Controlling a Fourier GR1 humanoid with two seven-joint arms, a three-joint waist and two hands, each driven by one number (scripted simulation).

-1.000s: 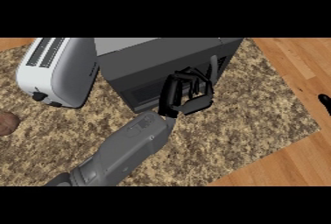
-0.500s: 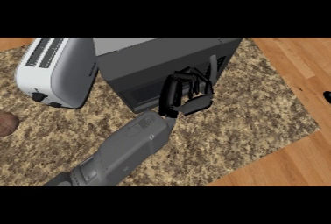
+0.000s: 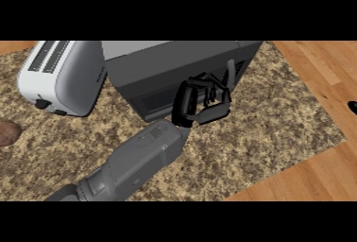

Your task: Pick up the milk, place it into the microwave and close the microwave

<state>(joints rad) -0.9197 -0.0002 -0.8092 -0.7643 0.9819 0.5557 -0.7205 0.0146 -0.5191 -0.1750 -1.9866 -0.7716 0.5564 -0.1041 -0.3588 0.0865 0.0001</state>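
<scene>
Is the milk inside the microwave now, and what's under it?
The microwave sits on a speckled mat. Its interior cannot be seen: the left hand is at its front, and no milk shows anywhere.

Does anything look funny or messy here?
Nothing looks spilled or broken. The microwave looks closed, with the left hand against its front. No milk shows. The toaster sits beside the microwave, on the speckled mat.

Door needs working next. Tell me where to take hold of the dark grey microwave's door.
Grip the slim upright bar on the dark grey microwave's front, just right of the left robot hand. Come from the front: it stands proud there.
</scene>
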